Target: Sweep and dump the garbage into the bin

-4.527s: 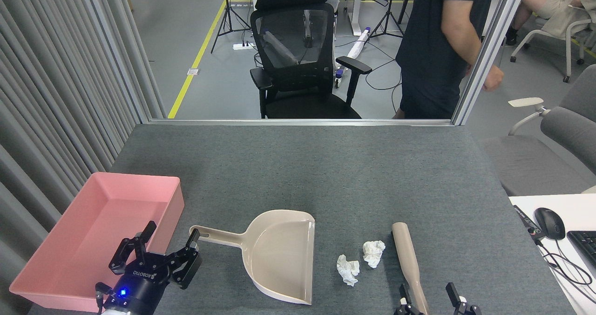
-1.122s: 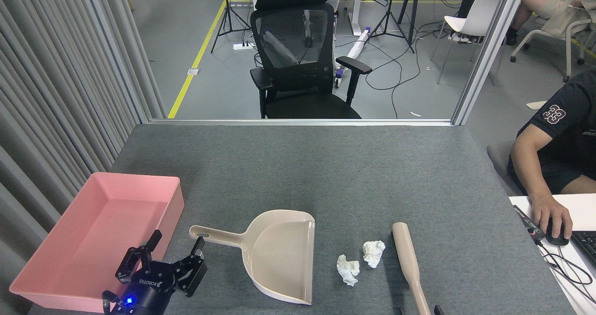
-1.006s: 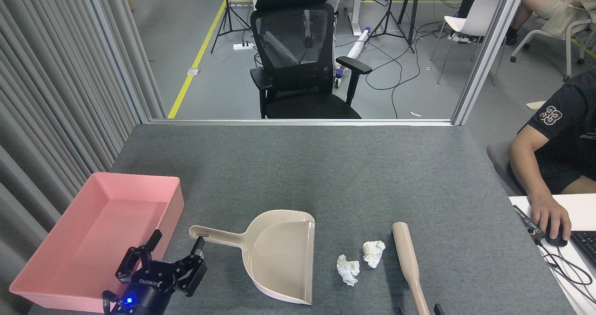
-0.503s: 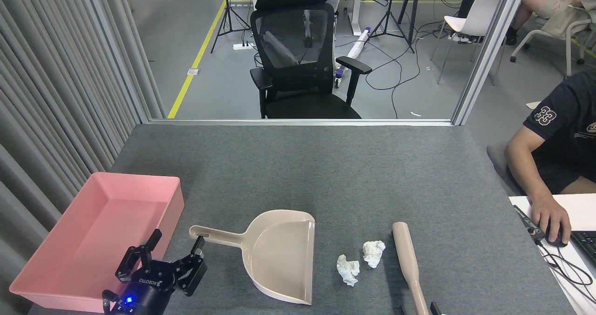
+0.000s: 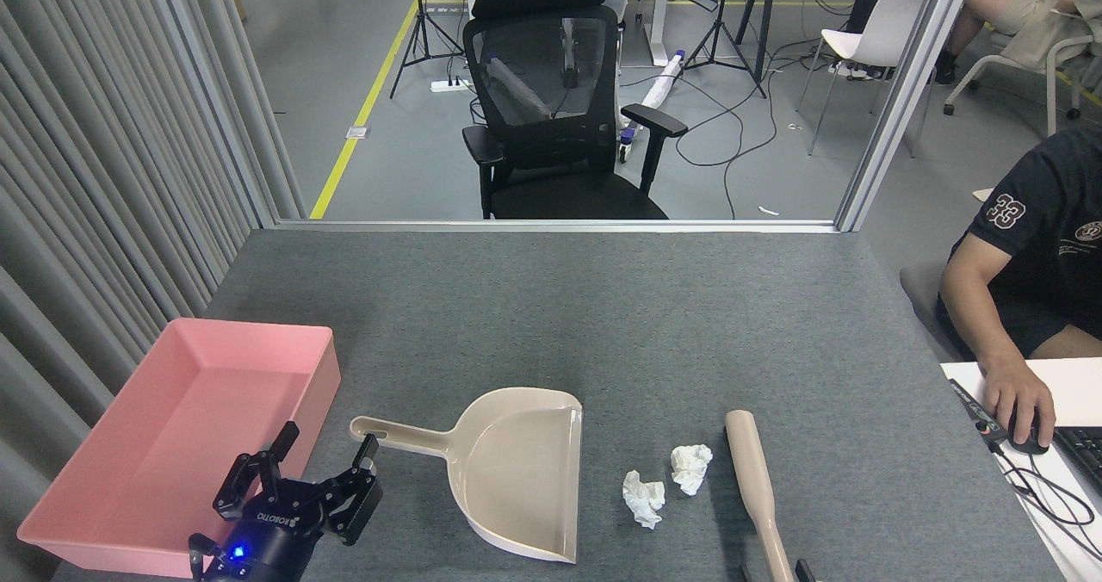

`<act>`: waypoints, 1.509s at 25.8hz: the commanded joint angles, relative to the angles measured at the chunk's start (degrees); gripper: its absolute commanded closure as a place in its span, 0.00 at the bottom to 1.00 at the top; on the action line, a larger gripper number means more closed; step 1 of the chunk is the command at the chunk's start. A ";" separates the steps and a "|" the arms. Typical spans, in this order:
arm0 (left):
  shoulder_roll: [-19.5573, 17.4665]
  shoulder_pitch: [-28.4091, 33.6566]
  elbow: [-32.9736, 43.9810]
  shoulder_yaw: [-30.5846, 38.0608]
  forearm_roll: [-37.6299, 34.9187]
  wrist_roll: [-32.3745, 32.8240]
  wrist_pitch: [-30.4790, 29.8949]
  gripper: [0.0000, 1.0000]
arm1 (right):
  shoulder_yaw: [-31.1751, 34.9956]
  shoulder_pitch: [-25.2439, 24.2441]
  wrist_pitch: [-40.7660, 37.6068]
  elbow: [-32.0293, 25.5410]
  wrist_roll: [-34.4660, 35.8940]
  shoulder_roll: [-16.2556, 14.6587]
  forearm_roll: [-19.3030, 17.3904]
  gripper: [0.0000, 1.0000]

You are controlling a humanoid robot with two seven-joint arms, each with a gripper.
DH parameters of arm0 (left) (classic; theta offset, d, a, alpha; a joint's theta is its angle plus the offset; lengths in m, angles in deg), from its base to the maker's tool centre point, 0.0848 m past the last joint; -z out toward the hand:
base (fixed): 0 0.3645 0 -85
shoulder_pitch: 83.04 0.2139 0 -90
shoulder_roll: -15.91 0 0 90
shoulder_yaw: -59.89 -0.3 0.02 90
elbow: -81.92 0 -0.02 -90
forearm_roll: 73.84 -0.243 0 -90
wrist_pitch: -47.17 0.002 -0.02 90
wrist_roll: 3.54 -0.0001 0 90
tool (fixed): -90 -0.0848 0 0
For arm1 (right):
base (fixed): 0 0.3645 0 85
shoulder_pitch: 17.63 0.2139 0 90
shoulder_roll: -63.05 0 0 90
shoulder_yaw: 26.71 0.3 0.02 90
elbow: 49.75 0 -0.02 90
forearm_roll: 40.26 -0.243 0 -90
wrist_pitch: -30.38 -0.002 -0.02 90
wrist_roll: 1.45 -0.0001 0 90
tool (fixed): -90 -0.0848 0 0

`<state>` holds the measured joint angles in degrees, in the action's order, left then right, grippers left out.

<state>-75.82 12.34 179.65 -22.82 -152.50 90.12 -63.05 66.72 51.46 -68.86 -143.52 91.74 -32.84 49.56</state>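
Pink bin, beige dustpan, white garbage — all on grey table.

The right gripper is cut off by the bottom edge, only dark fingertips showing beside the beige brush handle.

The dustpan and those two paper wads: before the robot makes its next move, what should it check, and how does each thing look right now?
1. Left gripper open and near the dustpan handle: ok, fingers spread, not touching it.
2. Dustpan mouth faces the garbage: ok, its open edge points toward both paper wads.
3. Wads free on the table: ok, side by side between the dustpan and the brush handle.
4. Right gripper ready at the brush: cannot tell, only its tips show at the bottom edge.
5. Pink bin empty and reachable: ok, beside the left gripper.
6. Person's hand clear: ok, on a mouse at the side desk.
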 commanded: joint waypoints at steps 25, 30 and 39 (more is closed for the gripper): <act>-0.03 -0.02 0.18 0.00 0.00 -0.15 0.00 0.01 | -0.09 -0.01 -0.34 0.08 -0.21 -1.23 0.01 0.40; -0.03 -0.02 0.18 0.00 0.00 -0.15 0.00 0.01 | -0.09 -0.10 -1.04 0.08 -0.73 -1.14 0.01 0.50; -0.03 -0.02 0.18 0.00 0.00 -0.15 0.00 0.01 | -0.09 -0.10 -1.13 0.17 -0.73 -1.23 0.01 0.79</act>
<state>-75.83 12.32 179.83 -22.82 -152.50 89.96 -63.05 66.63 51.36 -70.00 -143.37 90.93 -34.02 49.56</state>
